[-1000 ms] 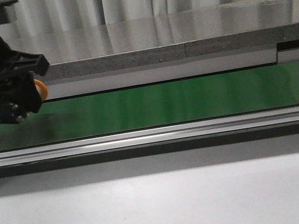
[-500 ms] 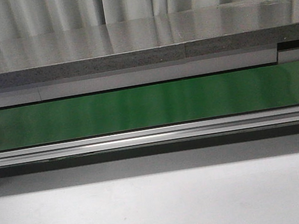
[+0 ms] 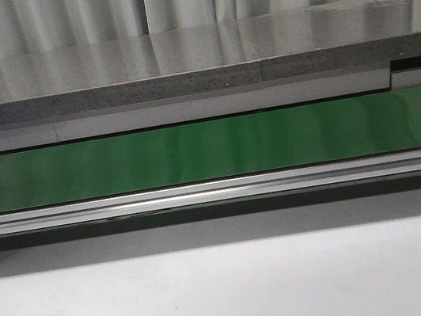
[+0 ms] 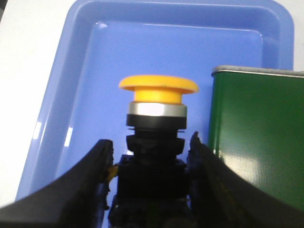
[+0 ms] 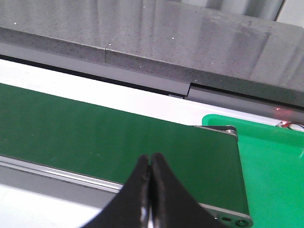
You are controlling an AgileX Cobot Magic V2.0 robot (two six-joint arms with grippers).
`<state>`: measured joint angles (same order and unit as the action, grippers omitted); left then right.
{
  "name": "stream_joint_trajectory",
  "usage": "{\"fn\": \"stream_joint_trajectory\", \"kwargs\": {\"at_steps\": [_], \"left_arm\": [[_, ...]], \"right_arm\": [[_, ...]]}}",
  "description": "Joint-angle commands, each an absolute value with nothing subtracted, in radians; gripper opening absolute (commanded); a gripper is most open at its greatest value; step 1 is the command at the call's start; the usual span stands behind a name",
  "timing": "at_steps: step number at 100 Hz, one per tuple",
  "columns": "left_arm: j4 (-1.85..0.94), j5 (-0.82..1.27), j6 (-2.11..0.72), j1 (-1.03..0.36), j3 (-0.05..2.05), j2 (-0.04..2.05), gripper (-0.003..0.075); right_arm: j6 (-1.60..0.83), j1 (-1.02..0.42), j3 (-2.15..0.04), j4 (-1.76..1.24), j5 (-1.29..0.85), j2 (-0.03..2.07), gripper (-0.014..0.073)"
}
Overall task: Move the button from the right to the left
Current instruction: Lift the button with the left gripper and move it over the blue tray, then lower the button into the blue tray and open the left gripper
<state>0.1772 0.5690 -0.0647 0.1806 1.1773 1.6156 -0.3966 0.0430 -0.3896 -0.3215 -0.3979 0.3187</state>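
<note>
Left wrist view: the left gripper [image 4: 148,190] is pinching the button [image 4: 156,137] by its dark blocky body, one finger [image 4: 95,185] pressed to each side, so the jaws are only as wide as that body. The yellow cap stands upright and clear of the fingers, at frame centre. Behind it, filling the upper and left part of the frame, lies the blue tray [image 4: 66,95]; whether the button hangs above the tray floor or touches it cannot be told. The end of the green belt [image 4: 256,137] shows at the right edge, just beside the tray. Judged step: setting the button down in the tray on the left. To do it well, the arm should lower straight, keep the body upright, bring the base to the floor near the tray's middle and away from the belt end, then part the fingers evenly so the top-heavy cap does not tip. Right wrist view: the right gripper [image 5: 150,190] is pressed together and holds nothing, over the belt, with a green tray [image 5: 270,161] at the right of the frame. Front view: only the belt and its metal rail [image 3: 216,191] show; neither arm is in it.
</note>
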Motion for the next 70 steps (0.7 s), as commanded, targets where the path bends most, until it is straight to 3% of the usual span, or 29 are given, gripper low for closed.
{"fn": "stream_joint_trajectory", "kwargs": {"at_steps": [1,52,70], "left_arm": [[0.185,0.502,-0.065,0.189,1.207,1.621,0.0055],[0.192,0.45,-0.065,0.193,1.207,1.785,0.0057],[0.197,0.434,-0.065,0.193,1.207,1.791,0.0099]], "right_arm": [[-0.403,0.042,-0.417,-0.329,-0.319,0.323,-0.0068],[-0.403,0.042,-0.417,-0.329,-0.319,0.323,-0.0068],[-0.403,0.042,-0.417,-0.329,-0.319,0.323,-0.0068]]}}
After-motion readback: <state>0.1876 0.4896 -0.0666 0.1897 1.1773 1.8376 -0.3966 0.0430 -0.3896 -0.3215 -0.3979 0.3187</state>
